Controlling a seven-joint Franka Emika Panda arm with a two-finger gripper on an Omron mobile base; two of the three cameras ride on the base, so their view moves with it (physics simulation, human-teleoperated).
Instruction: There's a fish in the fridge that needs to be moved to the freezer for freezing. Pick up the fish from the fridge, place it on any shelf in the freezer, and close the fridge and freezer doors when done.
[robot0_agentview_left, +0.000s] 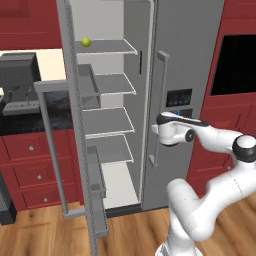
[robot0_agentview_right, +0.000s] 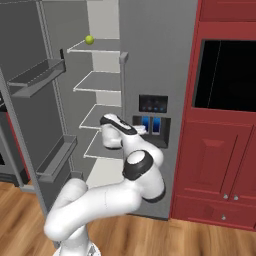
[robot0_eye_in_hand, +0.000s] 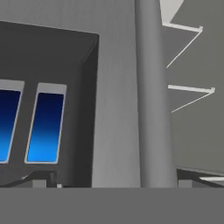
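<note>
The wide fridge door (robot0_agentview_left: 75, 125) stands swung open to the left, edge-on in the left base view, its shelf bins facing the grey shelves of the fridge (robot0_agentview_left: 107, 120). On the top shelf sits a small yellow-green ball (robot0_agentview_left: 86, 42), near the left end. I cannot make out the fish on any shelf from here.

The narrow freezer door (robot0_agentview_right: 150, 75) is closed, its long bar handle (robot0_agentview_left: 159, 107) running upright along the edge next to the open fridge. Below mid-height on that door is the dark dispenser panel (robot0_agentview_right: 153, 103) with two blue-lit slots (robot0_eye_in_hand: 45, 127).

The white arm rises from the floor, folds at the elbow and reaches forward with the hand roughly level, held up close against the freezer door. The gripper (robot0_agentview_left: 161, 131) sits at the bar handle, at about the height of the dispenser, well below the ball's shelf. In the hand view the handle (robot0_eye_in_hand: 151, 94) runs straight up the middle, the dispenser recess to its left and the fridge shelves to its right. The jaws are spread wide with the bar handle between them
</note>
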